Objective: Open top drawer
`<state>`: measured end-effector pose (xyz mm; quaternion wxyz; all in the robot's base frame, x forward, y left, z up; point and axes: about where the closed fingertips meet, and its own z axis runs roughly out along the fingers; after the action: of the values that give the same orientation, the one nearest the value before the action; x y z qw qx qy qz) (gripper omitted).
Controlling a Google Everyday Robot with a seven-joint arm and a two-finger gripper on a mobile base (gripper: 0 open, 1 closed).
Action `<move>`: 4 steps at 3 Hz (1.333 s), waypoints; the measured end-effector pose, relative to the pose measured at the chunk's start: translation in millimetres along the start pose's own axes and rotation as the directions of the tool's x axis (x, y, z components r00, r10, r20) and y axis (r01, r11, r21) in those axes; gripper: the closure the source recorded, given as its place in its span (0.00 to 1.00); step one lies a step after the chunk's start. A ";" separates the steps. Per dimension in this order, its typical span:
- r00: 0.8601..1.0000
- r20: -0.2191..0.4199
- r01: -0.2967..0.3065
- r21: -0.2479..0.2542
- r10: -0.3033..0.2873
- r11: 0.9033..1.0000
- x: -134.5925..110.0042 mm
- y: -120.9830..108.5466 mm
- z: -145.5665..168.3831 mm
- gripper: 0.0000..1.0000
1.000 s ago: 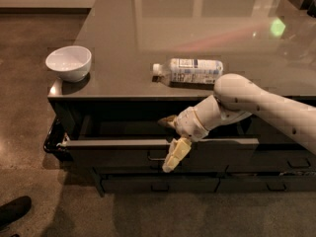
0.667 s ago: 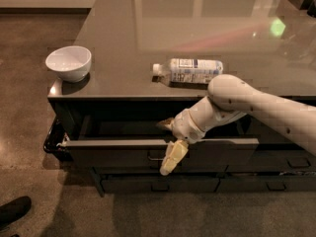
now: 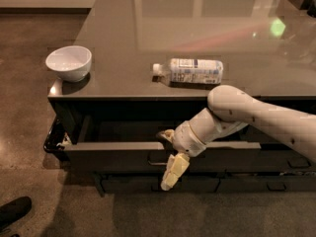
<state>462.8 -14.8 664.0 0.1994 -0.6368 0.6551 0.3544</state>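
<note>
The top drawer point(image 3: 113, 154) is the wide dark front just under the tabletop. It is pulled out toward me, and its shallow dark interior point(image 3: 123, 131) shows behind the front. Its small loop handle point(image 3: 157, 159) sits at the middle of the front. My gripper point(image 3: 169, 154) is at the drawer front's top edge, right beside the handle. One pale part of it hangs down over the front and another part reaches behind the edge. My white arm point(image 3: 256, 115) comes in from the right, over the drawer.
A white bowl point(image 3: 69, 62) stands at the tabletop's left front corner. A plastic bottle point(image 3: 190, 70) lies on its side near the front edge. Narrower drawer fronts point(image 3: 163, 184) sit below. A dark object point(image 3: 53, 139) hangs at the cabinet's left side. A dark shoe point(image 3: 12, 212) is on the floor at bottom left.
The arm and gripper have shifted slightly down and toward me. The drawer itself looks slightly further out than before.
</note>
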 end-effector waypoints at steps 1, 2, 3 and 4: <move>0.999 0.030 -0.021 -0.040 0.022 0.999 0.1 35.8 5.7 0.00; 0.999 0.030 -0.022 -0.041 0.023 0.999 0.1 36.6 6.1 0.00; 0.998 0.052 -0.043 -0.050 0.046 0.998 4.2 70.0 13.8 0.00; 0.995 0.075 -0.057 -0.052 0.060 0.997 2.2 100.5 17.0 0.00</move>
<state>361.3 -10.4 672.2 0.1980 -0.6080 0.6563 0.4004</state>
